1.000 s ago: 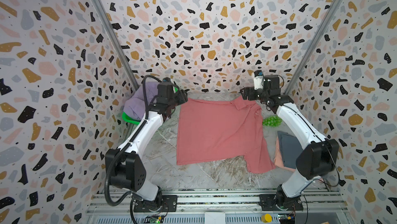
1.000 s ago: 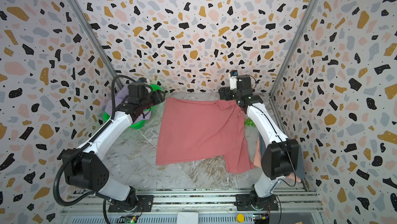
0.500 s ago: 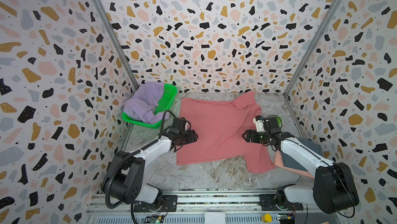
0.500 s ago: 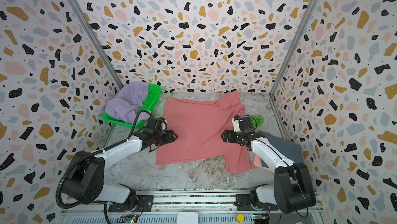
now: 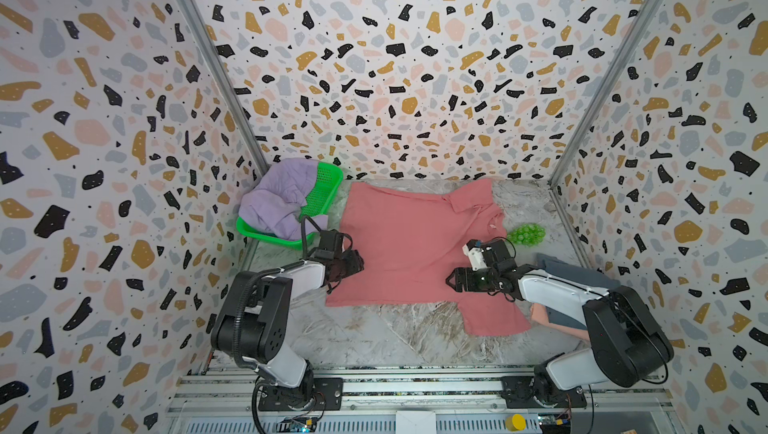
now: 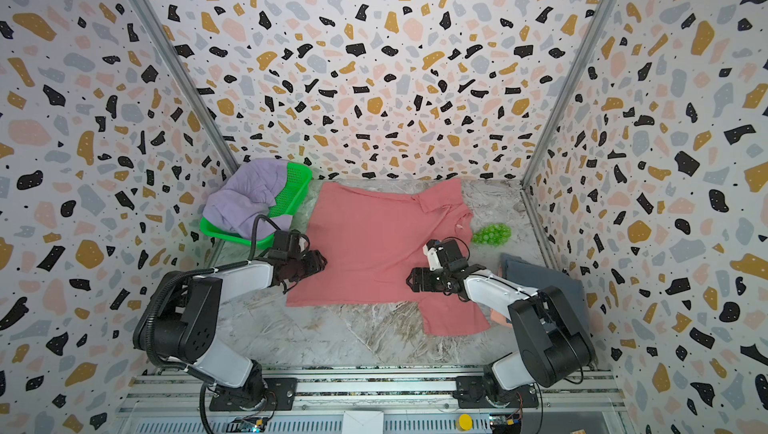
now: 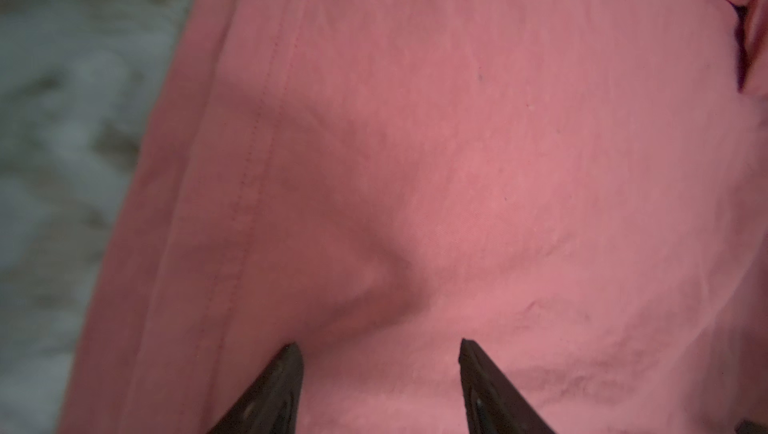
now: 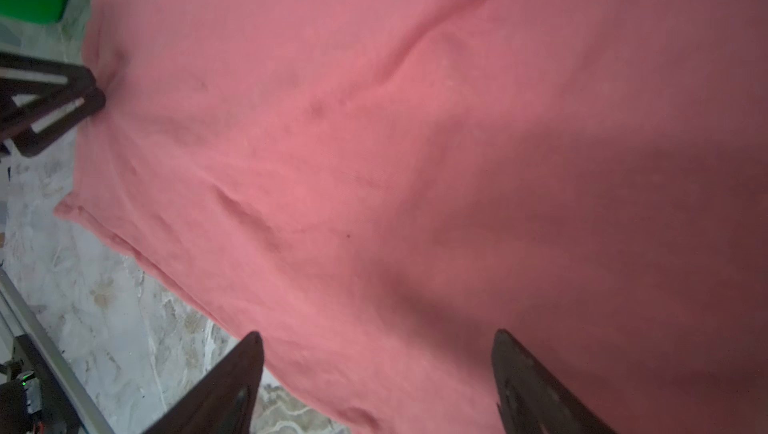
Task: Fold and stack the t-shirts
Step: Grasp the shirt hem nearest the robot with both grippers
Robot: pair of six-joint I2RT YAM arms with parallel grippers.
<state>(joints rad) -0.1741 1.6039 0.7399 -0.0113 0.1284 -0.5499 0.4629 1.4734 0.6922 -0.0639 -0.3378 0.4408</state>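
Red shirt (image 5: 407,244) lies flat, long axis gripper to gripper; hem at left gripper (image 5: 358,262), neck on right gripper's (image 5: 452,282) side; both spread, empty; grey shirt (image 5: 590,274) half hidden behind right arm.

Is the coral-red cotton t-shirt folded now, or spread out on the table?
Spread out: the coral-red cotton t-shirt lies flat in one layer on the marble table, its near sleeve sticking out.
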